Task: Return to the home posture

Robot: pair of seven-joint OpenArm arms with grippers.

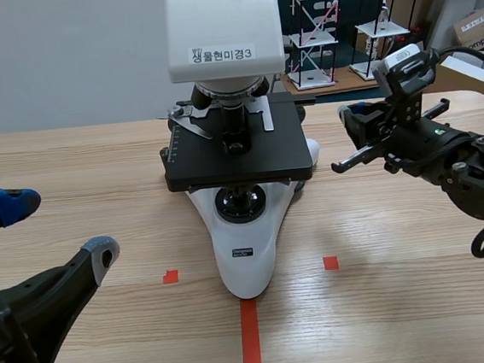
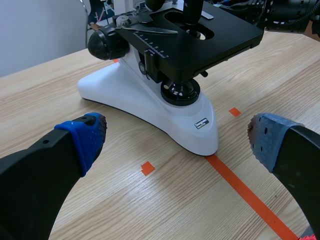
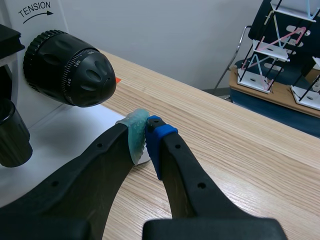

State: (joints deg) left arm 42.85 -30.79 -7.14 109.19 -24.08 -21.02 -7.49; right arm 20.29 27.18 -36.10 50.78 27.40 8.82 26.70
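Note:
A white microscope (image 1: 248, 258) with a black stage (image 1: 237, 152) stands in the middle of the wooden table. Low at the near left, my left gripper (image 1: 58, 227) is open, with nothing between its blue pads. In the left wrist view the left gripper (image 2: 175, 137) faces the microscope's base (image 2: 165, 115), a short way off. My right gripper (image 1: 349, 118) hovers just right of the stage, shut on nothing. In the right wrist view the right gripper (image 3: 146, 132) has its pads pressed together close beside the black focus knob (image 3: 67, 70) and the white base (image 3: 60, 130).
Black wire shelf models (image 1: 317, 28) and a cardboard box (image 1: 476, 26) stand behind the table at the back right. The shelf models (image 3: 280, 45) also show beyond the table edge in the right wrist view. A red tape strip lies on the wood (image 1: 391, 304) in front of the microscope.

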